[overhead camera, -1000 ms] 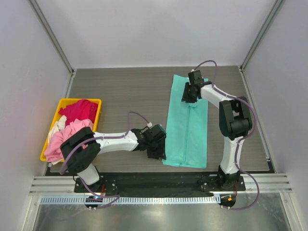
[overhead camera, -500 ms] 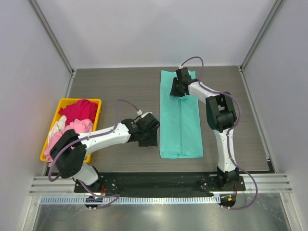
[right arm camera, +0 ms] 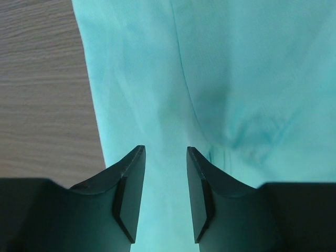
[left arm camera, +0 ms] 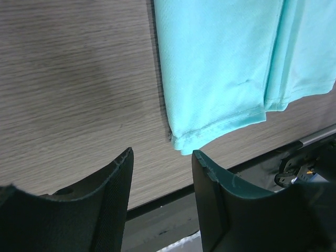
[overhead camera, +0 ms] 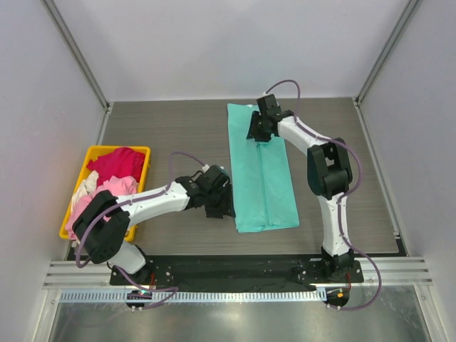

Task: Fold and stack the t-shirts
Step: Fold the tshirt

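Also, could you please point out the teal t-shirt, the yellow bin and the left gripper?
teal t-shirt (overhead camera: 260,178), top external view, middle of the folded cloth.
yellow bin (overhead camera: 98,151), top external view, far rim near its left corner.
left gripper (left arm camera: 161,152), left wrist view, midway between its open fingertips.

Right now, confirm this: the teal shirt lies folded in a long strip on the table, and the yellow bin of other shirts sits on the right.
Wrong side. The yellow bin sits on the left of the table, as the top external view shows. The teal shirt does lie folded in a long strip on the table, and the bin does hold the other shirts.
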### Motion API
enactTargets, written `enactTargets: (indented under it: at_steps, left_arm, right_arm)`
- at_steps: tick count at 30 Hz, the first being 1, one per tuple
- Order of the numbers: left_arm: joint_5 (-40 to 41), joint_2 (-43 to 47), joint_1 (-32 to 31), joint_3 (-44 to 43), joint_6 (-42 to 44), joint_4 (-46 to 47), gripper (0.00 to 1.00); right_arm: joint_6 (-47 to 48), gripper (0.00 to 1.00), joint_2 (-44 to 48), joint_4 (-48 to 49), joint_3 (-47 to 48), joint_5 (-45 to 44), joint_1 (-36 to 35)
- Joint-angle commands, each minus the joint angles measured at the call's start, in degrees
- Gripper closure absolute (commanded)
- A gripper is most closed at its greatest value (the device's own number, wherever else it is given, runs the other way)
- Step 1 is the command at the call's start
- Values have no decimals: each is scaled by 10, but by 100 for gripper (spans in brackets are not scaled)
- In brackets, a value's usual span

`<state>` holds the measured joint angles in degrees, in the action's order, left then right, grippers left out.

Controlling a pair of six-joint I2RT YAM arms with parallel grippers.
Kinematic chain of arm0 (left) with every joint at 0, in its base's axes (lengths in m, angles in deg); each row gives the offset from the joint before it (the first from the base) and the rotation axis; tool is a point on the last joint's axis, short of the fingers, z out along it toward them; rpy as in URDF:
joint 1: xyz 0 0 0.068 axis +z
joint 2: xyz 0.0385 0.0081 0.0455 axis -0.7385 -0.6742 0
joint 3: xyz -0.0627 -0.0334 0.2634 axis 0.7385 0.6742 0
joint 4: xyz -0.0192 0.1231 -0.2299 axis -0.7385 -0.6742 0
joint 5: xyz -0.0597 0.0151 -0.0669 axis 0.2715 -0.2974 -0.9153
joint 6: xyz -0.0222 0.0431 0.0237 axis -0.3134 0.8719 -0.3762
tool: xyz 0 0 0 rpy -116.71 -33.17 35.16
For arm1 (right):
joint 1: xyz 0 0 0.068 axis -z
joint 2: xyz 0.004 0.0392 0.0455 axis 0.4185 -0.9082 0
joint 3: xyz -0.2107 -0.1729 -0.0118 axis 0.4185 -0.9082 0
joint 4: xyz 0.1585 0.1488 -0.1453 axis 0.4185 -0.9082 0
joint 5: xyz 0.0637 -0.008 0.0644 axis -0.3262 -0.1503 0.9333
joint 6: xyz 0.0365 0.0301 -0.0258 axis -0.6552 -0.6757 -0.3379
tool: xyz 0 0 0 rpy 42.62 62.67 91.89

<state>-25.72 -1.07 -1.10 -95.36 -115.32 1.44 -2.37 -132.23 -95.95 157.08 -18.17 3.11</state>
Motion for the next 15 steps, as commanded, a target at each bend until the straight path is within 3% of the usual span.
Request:
enactTargets:
  at_steps: [1,10,15]
  left_arm:
    - [-35,19,-1,31,-19,50,50]
    - [-47,-8,-22,75,-52,127,51]
    - [-24,-22,-43,77,-63,130,51]
  right_arm:
    - [-10,55,143,-47,-34,7,3]
    - [-32,54,406,-120,-396,11,23]
    - [-44,54,517,-130,-534,21,26]
